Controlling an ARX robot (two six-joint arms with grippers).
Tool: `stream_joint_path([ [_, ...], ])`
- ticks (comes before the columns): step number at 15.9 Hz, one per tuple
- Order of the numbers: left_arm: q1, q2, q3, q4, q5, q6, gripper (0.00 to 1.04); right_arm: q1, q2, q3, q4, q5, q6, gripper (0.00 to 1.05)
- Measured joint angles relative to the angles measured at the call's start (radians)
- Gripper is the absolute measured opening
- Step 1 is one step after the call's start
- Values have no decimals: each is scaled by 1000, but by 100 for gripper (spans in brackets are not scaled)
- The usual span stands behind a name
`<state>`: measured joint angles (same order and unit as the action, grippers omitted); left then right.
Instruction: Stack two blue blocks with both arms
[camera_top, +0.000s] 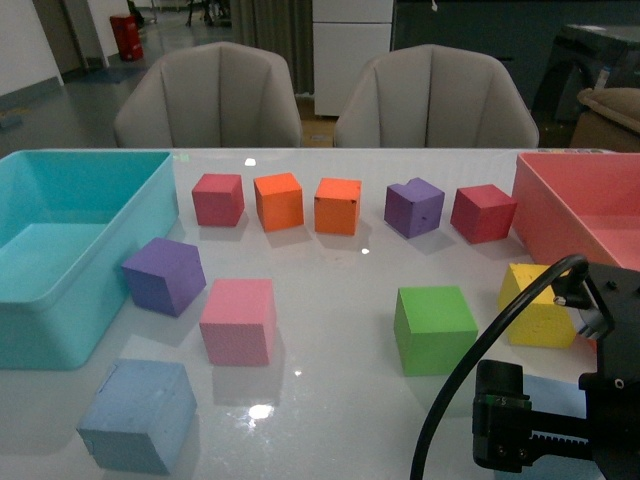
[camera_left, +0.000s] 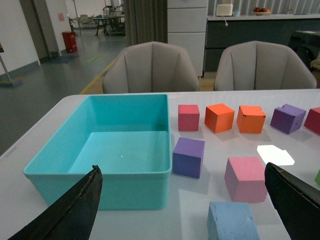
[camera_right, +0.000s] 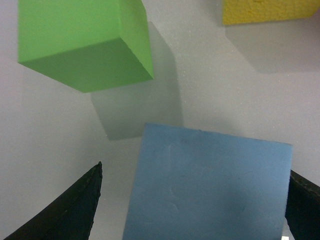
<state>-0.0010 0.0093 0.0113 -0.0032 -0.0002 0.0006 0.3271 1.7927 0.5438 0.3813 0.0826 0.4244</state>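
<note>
One pale blue block (camera_top: 137, 414) sits at the table's front left; the left wrist view shows it (camera_left: 232, 221) on the table ahead of my open left gripper (camera_left: 185, 212), closer to the finger (camera_left: 295, 205) on the pink cube's side. The left arm is out of the front view. The other blue block (camera_right: 210, 185) lies right under my right gripper (camera_right: 195, 205), whose open fingers (camera_right: 75, 210) stand on either side of it without touching. In the front view the right arm (camera_top: 545, 425) at the front right partly hides that block.
A teal bin (camera_top: 60, 290) stands at the left and a pink bin (camera_top: 585, 210) at the right. A green cube (camera_top: 434, 328) and a yellow cube (camera_top: 538, 305) sit near the right arm. Pink (camera_top: 238, 320), purple (camera_top: 164, 275), red and orange cubes lie farther back.
</note>
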Motion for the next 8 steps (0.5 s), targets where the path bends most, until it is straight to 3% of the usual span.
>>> stream_joint_path([
  [8,0,0,0,0,0,0,98,0,60,-7,49,-1,2,96],
])
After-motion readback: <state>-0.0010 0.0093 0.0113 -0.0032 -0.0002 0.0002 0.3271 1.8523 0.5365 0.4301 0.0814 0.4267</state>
